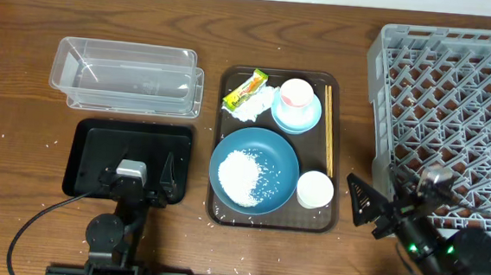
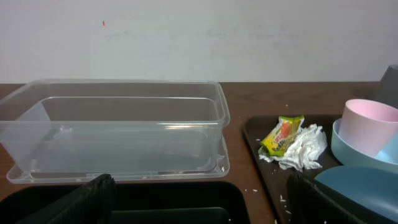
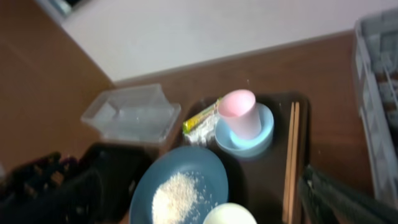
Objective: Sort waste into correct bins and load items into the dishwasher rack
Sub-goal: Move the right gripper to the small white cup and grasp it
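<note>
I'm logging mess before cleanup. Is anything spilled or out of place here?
Yes: stray rice grains lie scattered on the bare table around the brown tray, away from the rice heap on the blue plate. Nothing looks tipped or broken.

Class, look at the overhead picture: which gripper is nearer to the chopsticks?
Right. The right gripper sits just off the brown tray's corner, on the robot's side of the chopsticks. The left gripper hovers over the black tray, across the blue plate from them.
</note>
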`<move>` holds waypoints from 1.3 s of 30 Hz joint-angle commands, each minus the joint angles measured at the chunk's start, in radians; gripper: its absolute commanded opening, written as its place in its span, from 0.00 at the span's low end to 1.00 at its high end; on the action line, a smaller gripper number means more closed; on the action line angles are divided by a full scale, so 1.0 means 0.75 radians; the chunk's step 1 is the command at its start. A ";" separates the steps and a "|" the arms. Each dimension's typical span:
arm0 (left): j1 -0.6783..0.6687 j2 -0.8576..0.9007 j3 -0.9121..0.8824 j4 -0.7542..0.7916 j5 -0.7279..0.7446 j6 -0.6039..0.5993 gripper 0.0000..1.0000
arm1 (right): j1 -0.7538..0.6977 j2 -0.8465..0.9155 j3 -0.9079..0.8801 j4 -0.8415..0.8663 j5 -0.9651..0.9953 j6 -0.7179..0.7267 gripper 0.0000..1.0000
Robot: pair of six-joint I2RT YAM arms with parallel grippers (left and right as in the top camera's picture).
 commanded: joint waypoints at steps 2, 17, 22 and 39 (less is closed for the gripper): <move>-0.004 -0.010 -0.020 -0.045 0.018 0.008 0.91 | -0.008 0.239 0.309 -0.257 -0.005 -0.248 0.99; -0.004 -0.010 -0.020 -0.045 0.018 0.008 0.91 | 0.246 0.740 0.781 -0.865 -0.015 -0.429 0.99; -0.004 -0.010 -0.020 -0.045 0.018 0.008 0.91 | 0.246 0.807 0.781 -0.849 -0.042 -0.268 0.99; -0.004 -0.010 -0.020 -0.045 0.018 0.008 0.91 | 0.673 1.151 0.781 -0.900 0.521 0.272 0.82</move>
